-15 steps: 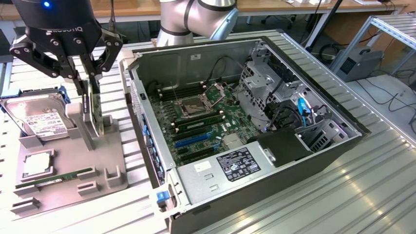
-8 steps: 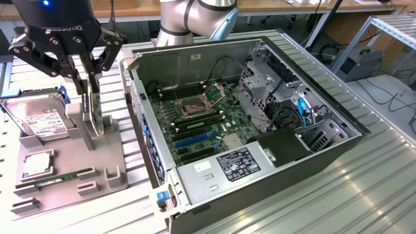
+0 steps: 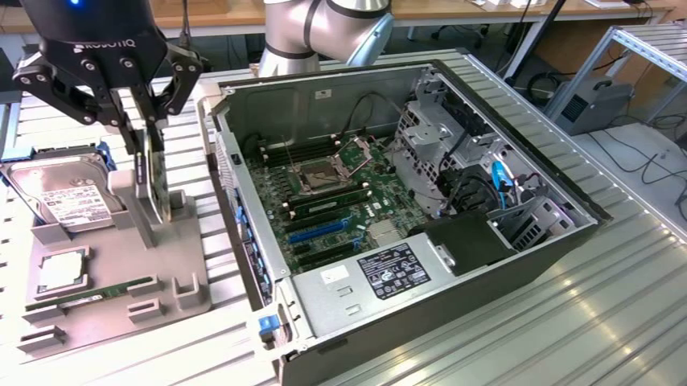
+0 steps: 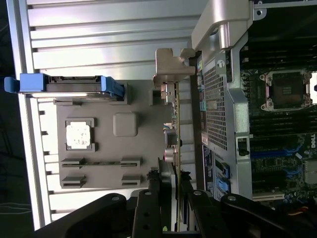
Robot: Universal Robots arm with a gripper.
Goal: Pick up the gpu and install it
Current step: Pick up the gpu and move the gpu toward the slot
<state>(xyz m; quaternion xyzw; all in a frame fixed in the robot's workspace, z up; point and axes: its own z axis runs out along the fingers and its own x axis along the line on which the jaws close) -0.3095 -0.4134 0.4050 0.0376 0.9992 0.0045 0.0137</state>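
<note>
The gpu (image 3: 157, 186) hangs on edge above a grey holder tray (image 3: 177, 249) at the exterior view's left, beside the open computer case (image 3: 429, 310). My gripper (image 3: 146, 138) holds the card's top edge, a finger on each side, and the jaws press against its faces. In the wrist view the gpu (image 4: 176, 126) runs away from my gripper (image 4: 171, 198) as a thin green board with a black block and a silvery bracket at its far end. The card has been lifted out of its holder. The motherboard (image 3: 322, 201) lies bare inside the case, with blue slots (image 3: 318, 233).
On the holder tray lie a hard drive (image 3: 67, 203) in a blue frame, a processor chip (image 3: 63, 272) and a green memory stick (image 3: 95, 293). The case wall (image 3: 231, 193) rises close beside the card. Drive cages and cables (image 3: 483, 193) crowd the case's far side.
</note>
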